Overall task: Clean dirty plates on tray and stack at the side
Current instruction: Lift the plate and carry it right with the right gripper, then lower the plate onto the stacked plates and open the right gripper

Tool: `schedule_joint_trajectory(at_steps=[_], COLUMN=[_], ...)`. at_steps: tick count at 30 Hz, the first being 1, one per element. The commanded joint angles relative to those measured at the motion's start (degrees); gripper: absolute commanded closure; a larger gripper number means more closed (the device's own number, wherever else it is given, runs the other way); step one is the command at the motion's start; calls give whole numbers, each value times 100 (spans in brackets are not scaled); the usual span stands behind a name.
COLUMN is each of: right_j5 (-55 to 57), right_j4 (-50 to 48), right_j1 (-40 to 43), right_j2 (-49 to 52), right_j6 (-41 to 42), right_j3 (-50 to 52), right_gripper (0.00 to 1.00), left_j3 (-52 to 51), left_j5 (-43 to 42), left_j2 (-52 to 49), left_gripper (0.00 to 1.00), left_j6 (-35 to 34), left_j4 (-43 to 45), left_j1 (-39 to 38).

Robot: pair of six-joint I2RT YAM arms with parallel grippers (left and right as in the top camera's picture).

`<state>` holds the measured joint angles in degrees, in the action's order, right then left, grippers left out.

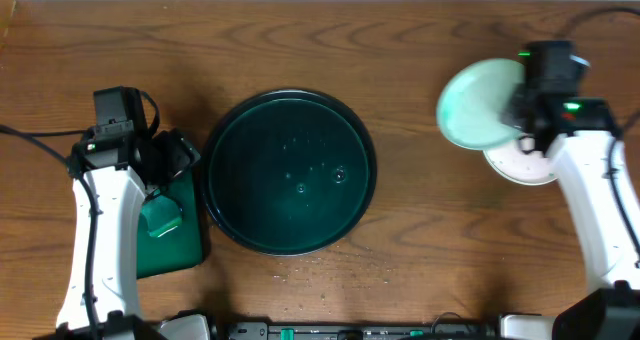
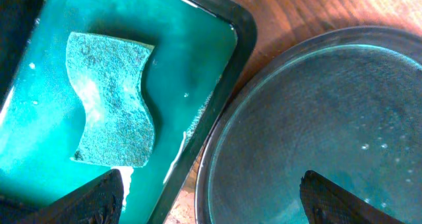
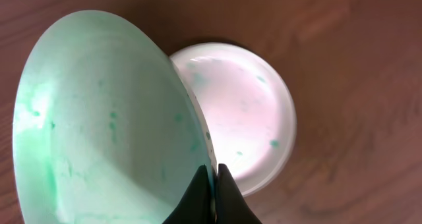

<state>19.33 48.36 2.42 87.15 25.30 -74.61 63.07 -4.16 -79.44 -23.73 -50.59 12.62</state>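
Note:
The large round dark tray point(image 1: 290, 172) sits mid-table with only water drops on it; its rim also shows in the left wrist view point(image 2: 297, 118). My right gripper point(image 1: 520, 115) is shut on the rim of a pale green-tinted plate point(image 1: 478, 102), held tilted above the table at the far right. In the right wrist view the fingers point(image 3: 212, 181) pinch this plate point(image 3: 105, 118) by its edge. Under it a white plate with small teal specks point(image 3: 244, 118) lies flat on the table point(image 1: 522, 166). My left gripper point(image 2: 211, 201) is open and empty, over the gap between the sponge tray and the round tray.
A small rectangular green tray point(image 1: 185, 250) left of the round tray holds a teal sponge point(image 2: 112, 99) in wet green liquid. Wooden table surface all round; small drops lie in front of the round tray point(image 1: 300, 275).

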Motion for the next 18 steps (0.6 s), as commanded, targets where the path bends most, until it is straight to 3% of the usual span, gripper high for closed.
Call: schedule_joint_trajectory(at_steps=[1, 9, 18], right_j5=[-592, -597, -1062], right_j4=[131, 533, 422], right_j1=[669, 1644, 1775], right_j2=[-79, 149, 1248], right_j6=[367, 553, 555], right_j3=[-37, -13, 243], right_gripper=[98, 98, 98], left_j3=[122, 122, 122], left_j5=[31, 31, 31], left_j2=[-190, -356, -356], left_gripper=[14, 14, 14], left_j6=[94, 94, 94], left_j4=[-13, -11, -20], left_j1=[-13, -13, -13])
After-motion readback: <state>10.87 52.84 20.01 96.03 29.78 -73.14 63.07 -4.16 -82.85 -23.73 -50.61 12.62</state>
